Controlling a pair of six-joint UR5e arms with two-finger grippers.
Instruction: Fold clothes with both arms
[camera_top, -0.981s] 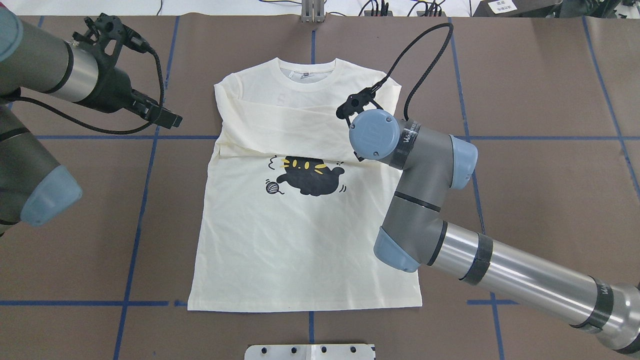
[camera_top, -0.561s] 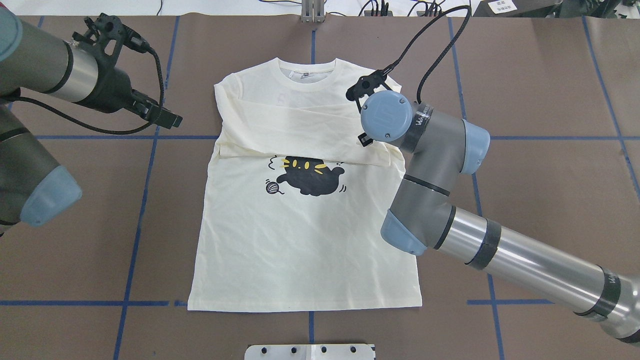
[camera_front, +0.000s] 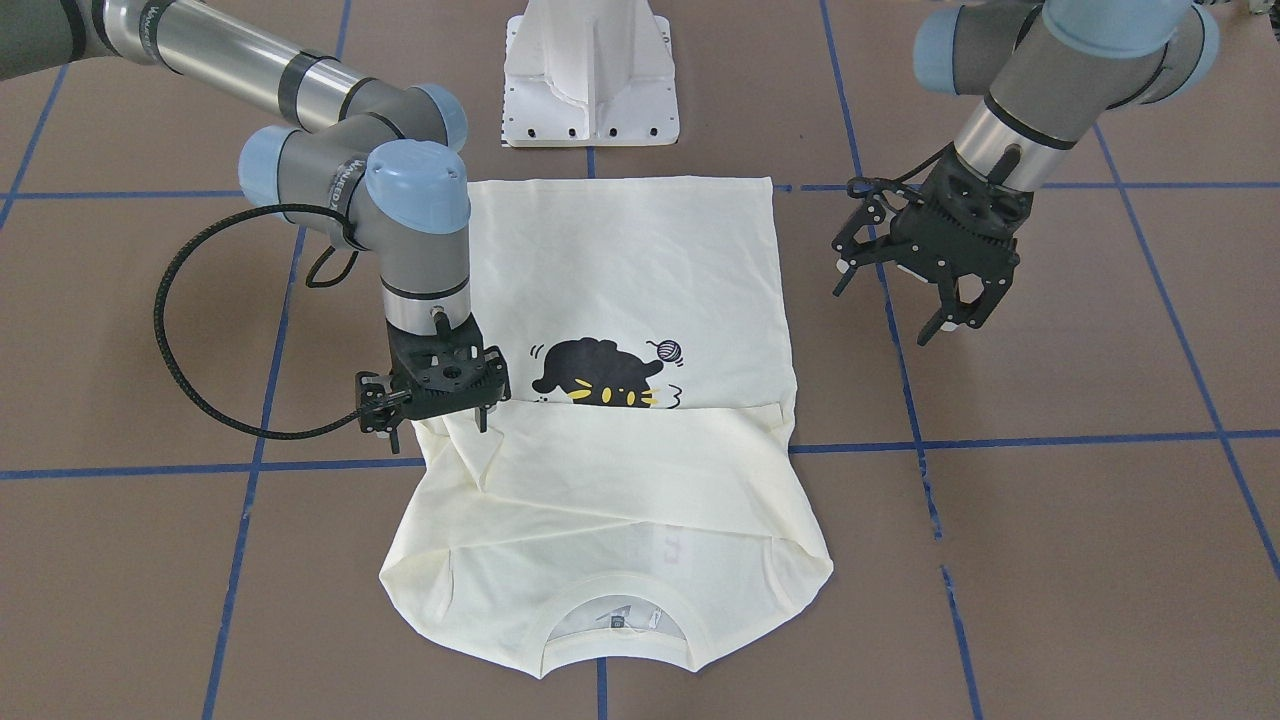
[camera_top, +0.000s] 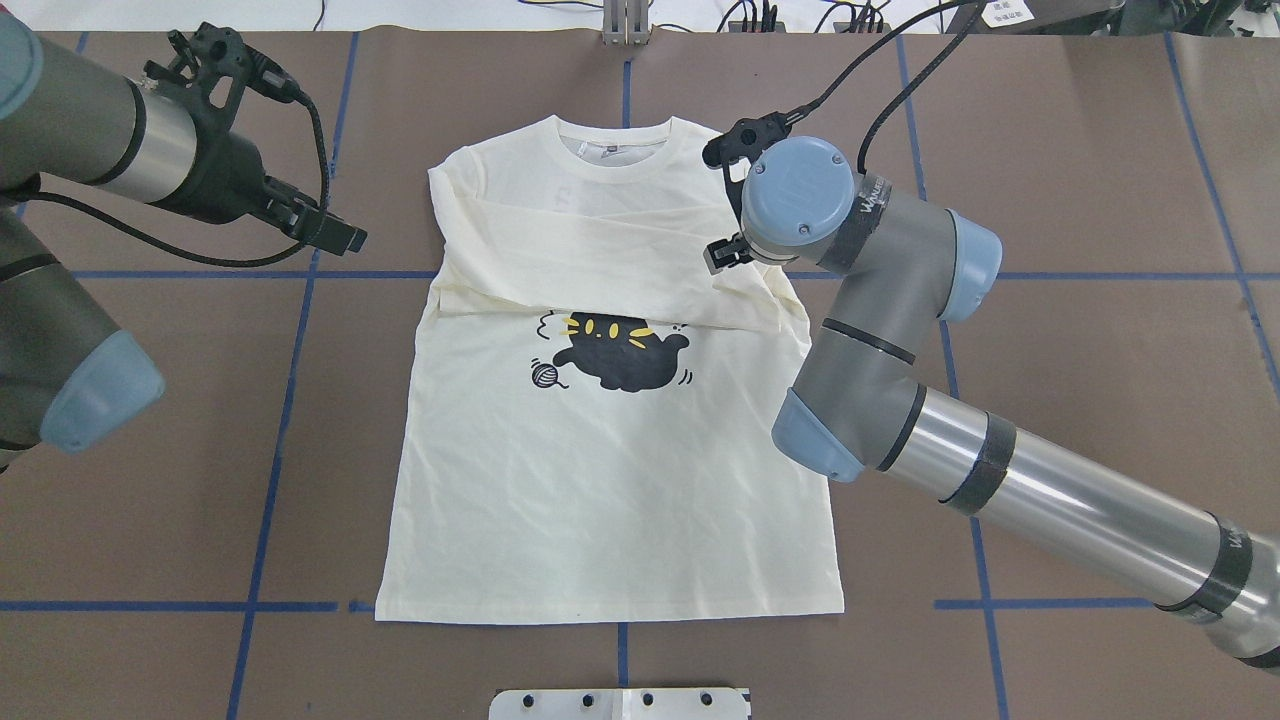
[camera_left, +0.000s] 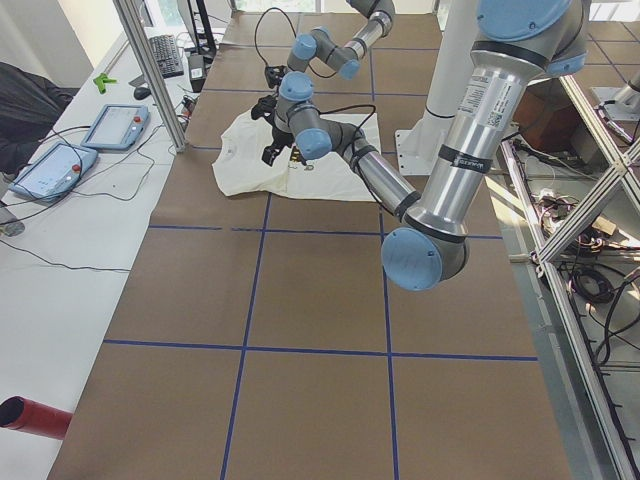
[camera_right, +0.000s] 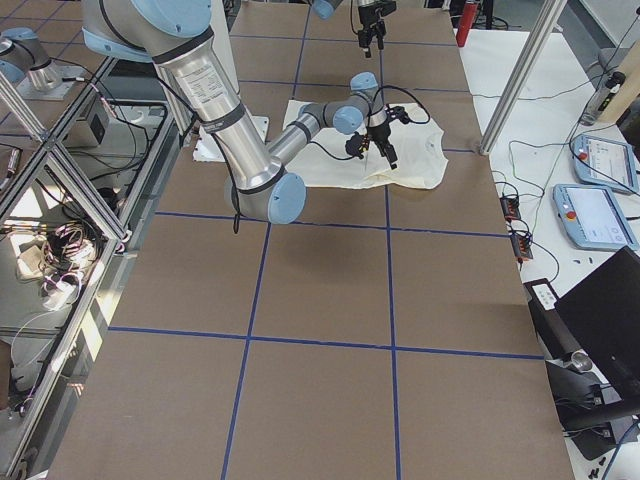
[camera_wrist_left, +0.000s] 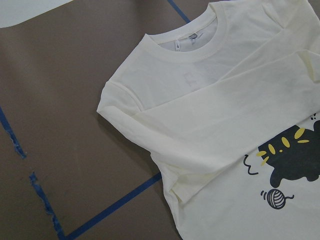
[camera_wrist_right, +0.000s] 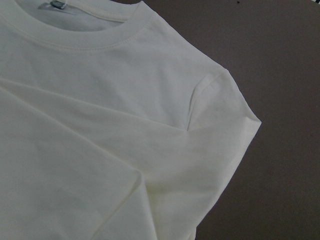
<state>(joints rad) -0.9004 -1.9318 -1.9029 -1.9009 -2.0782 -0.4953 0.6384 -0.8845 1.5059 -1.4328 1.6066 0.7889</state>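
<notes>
Fig. | T-shirt (camera_top: 600, 480): flat, print up, mid table (camera_top: 1100, 400), collar far, sleeves folded across chest (edge meets cat's top) | R hand (camera_front: 442, 420): fingers spread, empty, over far-right shoulder | L hand (camera_front: 950, 315): spread, empty, above table left of shirt

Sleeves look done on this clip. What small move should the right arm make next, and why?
Probably lift the right gripper clear of the shirt. Both sleeves already lie folded across the chest; this gripper hangs open over the shirt's side edge, holding nothing, and the left gripper hovers open off the cloth.
</notes>
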